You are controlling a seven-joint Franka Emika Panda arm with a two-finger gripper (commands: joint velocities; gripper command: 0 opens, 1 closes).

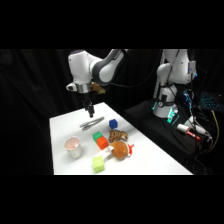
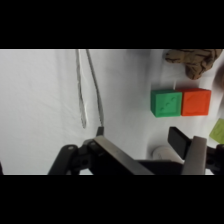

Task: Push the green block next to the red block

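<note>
The green block (image 2: pixel 166 102) and the red block (image 2: pixel 196 101) lie side by side on the white table, faces touching. In the side view the green block (image 1: pixel 97 136) is just behind the red block (image 1: pixel 102 143), mid-table. My gripper (image 1: pixel 89 108) hangs over the table's far end, above the metal tongs (image 1: pixel 91 123) and well short of both blocks. In the wrist view the gripper (image 2: pixel 139 135) is open with nothing between its fingers, and the blocks lie up and to the right of it.
Metal tongs (image 2: pixel 90 90) lie under the gripper. A blue block (image 1: pixel 113 123), a striped brown toy (image 1: pixel 118 135), a round brownish-orange toy (image 1: pixel 120 149), a yellow-green block (image 1: pixel 98 163) and a white cup (image 1: pixel 73 147) surround the two blocks.
</note>
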